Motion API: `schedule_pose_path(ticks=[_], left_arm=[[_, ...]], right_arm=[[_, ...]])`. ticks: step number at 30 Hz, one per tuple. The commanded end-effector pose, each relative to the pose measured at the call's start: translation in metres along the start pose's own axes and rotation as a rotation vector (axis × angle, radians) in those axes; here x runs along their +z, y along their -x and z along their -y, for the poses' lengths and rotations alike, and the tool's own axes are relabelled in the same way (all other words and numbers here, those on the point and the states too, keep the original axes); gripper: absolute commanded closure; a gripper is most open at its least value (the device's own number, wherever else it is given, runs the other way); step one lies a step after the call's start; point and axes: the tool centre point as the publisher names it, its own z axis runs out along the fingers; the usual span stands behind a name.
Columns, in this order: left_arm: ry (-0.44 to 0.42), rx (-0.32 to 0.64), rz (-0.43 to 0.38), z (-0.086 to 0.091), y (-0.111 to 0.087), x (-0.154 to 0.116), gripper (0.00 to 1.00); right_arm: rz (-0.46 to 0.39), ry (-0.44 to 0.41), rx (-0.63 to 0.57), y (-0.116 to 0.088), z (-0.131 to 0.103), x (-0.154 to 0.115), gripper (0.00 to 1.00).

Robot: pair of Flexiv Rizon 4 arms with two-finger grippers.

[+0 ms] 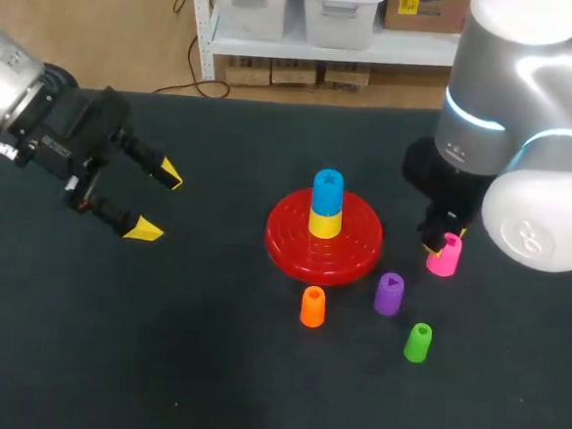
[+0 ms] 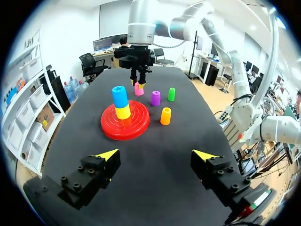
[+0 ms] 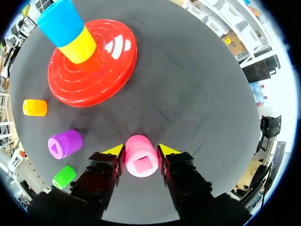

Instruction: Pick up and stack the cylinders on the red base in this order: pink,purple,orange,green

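Observation:
The red base (image 1: 285,252) sits mid-table with a yellow cylinder (image 1: 325,223) and a blue cylinder (image 1: 328,186) stacked on its post. To its right the pink cylinder (image 1: 446,257) stands on the table. My right gripper (image 3: 141,150) is down over the pink cylinder (image 3: 141,164), one yellow tip against each side of it. In front of the base stand the purple (image 1: 389,292), orange (image 1: 313,306) and green (image 1: 418,342) cylinders. My left gripper (image 1: 159,204) hangs open at the far left, holding nothing.
The black table (image 1: 158,363) has wide free room at the left and front. The orange cylinder (image 3: 35,107), purple cylinder (image 3: 65,143) and green cylinder (image 3: 64,176) stand spread apart in front of the red base.

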Motion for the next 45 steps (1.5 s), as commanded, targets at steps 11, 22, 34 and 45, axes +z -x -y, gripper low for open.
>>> schedule_pose_path(ticks=[11, 22, 34, 45], left_arm=[[0.004, 0.004, 0.004, 0.001, -0.001, 0.0, 0.0], [0.004, 0.004, 0.004, 0.001, -0.001, 0.0, 0.0], [0.004, 0.004, 0.004, 0.001, -0.001, 0.0, 0.0], [0.004, 0.004, 0.004, 0.001, -0.001, 0.0, 0.0]], right_arm=[[0.043, -0.028, 0.024, -0.001, 0.014, -0.032, 1.0], [0.157, -0.118, -0.037, 0.027, 0.029, -0.135, 1.0], [0.186, -0.073, -0.264, 0.08, -0.031, -0.177, 1.0], [0.13, -0.039, -0.405, 0.114, -0.073, -0.166, 1.0]])
